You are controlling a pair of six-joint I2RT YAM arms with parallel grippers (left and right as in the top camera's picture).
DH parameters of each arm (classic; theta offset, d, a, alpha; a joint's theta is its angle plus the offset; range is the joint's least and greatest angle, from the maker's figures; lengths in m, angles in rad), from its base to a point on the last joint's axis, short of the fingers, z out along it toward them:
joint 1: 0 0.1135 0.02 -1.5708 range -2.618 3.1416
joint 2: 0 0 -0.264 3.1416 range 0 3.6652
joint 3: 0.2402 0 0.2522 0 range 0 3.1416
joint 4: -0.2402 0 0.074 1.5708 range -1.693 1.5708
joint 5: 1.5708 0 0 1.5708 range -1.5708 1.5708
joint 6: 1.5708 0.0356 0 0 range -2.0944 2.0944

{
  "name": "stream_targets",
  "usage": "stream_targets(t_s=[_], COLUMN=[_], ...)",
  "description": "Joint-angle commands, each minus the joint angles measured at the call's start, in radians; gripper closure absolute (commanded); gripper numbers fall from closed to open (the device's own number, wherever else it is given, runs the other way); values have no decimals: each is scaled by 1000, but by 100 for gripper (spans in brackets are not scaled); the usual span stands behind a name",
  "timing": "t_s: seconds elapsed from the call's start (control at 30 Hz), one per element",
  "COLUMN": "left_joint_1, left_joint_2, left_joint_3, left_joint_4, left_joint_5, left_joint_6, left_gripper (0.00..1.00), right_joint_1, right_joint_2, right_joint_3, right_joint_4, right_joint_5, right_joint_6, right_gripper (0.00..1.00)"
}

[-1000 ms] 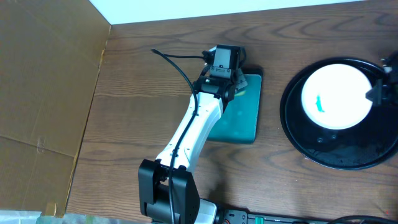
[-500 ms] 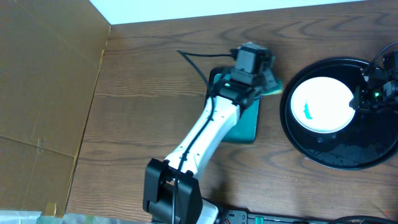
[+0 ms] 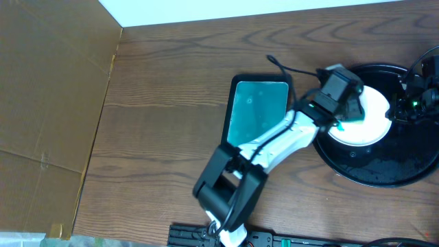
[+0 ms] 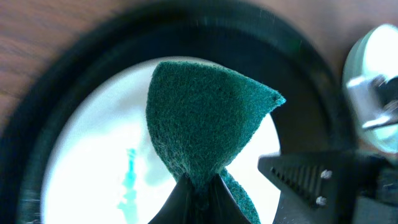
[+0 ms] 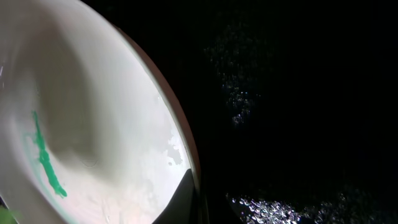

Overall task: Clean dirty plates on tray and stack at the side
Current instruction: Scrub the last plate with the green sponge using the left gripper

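One small tray [image 3: 257,110] lies furthest left, apart from the work. Your left claw [image 4: 200,191] pinches the one green sponge [image 4: 205,118] above the only plate [image 3: 374,118] showing, which sits on the one black tray [image 3: 374,175]. Scrubbing looks to be the step in hand. Next, press onto the single teal smear [image 4: 129,180] and rub. Your right claw [image 3: 402,108] seems clamped on the plate's right rim.
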Motion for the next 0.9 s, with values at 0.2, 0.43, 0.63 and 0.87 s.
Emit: stream_targets(t_s=[0.2, 0.43, 0.63, 0.87], left_joint_1=[-61, -47, 15, 85], left_joint_2=[114, 191, 180, 153], left_joint_3=[-4, -4, -4, -1], left_joint_4=[101, 35, -99, -134], left_joint_5=[-14, -172, -323, -366], left_joint_6=[-19, 3, 84, 132], left_gripper=[93, 93, 93, 93], right_joint_1=[37, 76, 76, 76], right_joint_2=[-21, -21, -21, -21], right_joint_3=[3, 3, 3, 3], right_joint_4=[-36, -29, -30, -30], right_joint_5=[204, 219, 234, 234], right_joint_6=[17, 17, 17, 17], right_gripper=[99, 99, 99, 99])
